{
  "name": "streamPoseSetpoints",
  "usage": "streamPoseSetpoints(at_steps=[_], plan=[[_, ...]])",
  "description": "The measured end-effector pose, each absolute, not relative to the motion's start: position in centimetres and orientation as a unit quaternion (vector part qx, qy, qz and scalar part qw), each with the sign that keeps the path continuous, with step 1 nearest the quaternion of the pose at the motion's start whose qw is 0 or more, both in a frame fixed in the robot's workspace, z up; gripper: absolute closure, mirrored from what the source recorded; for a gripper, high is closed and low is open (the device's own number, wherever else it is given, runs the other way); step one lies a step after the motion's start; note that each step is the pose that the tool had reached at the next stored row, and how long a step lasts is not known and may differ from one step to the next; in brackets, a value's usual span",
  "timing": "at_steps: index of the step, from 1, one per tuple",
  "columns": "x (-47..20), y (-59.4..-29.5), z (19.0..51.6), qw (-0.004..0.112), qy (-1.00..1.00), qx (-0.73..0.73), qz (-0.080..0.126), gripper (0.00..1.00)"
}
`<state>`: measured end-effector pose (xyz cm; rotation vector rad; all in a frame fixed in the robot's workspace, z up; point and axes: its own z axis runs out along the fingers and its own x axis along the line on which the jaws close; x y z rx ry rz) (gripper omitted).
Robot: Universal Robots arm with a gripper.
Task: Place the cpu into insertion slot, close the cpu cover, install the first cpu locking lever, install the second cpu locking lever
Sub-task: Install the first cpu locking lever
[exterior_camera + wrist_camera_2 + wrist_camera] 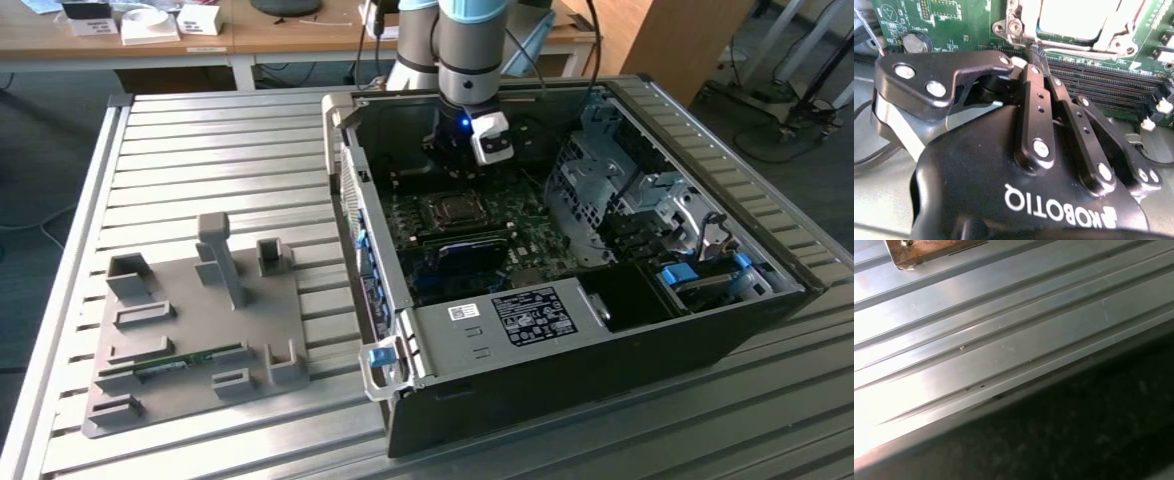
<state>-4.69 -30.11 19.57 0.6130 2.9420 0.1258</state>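
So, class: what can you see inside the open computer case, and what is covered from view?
Inside the case: green circuit board, silver-framed insertion slot, drive cages. The gripper hangs beside the slot, covering board beneath.

Lab: robot arm (467,45), open computer case (561,250), wooden desks (174,45).

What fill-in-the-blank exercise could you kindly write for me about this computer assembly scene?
1. The tool reaches into the open computer case from ___.
2. The circuit board beneath the tool is coloured ___.
3. The grey fixture plate lies toward the exterior view's ___ of the case.
Missing words: above; green; left.
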Motion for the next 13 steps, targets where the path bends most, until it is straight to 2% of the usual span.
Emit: streamPoseSetpoints(at_steps=[7,13], plan=[[-4.72,-30.14,19.61,0.066,0.976,0.204,0.043,0.89],[-4.71,-30.14,19.61,0.063,0.975,0.205,0.059,0.89]])
